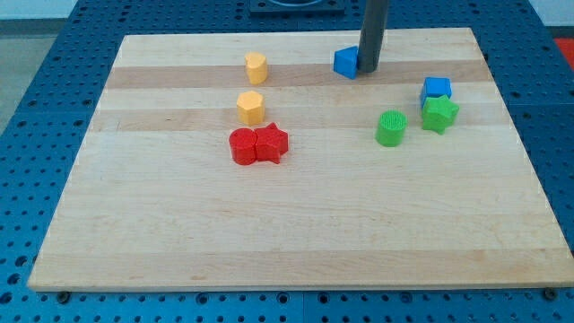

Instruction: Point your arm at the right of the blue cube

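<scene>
A blue cube [437, 88] sits at the view's right, with a green star [440, 114] touching its lower side. A second blue block [345, 62], angular and of unclear shape, lies near the view's top centre. My tip [369, 70] is down on the board against the right side of this second blue block. The tip is well to the left of the blue cube and slightly above it in the view.
A green round block [391, 127] lies left of the green star. Two yellow blocks [256, 67] [250, 107] stand left of centre. A red round block [242, 146] touches a red star [272, 143]. All lie on the wooden board [296, 233].
</scene>
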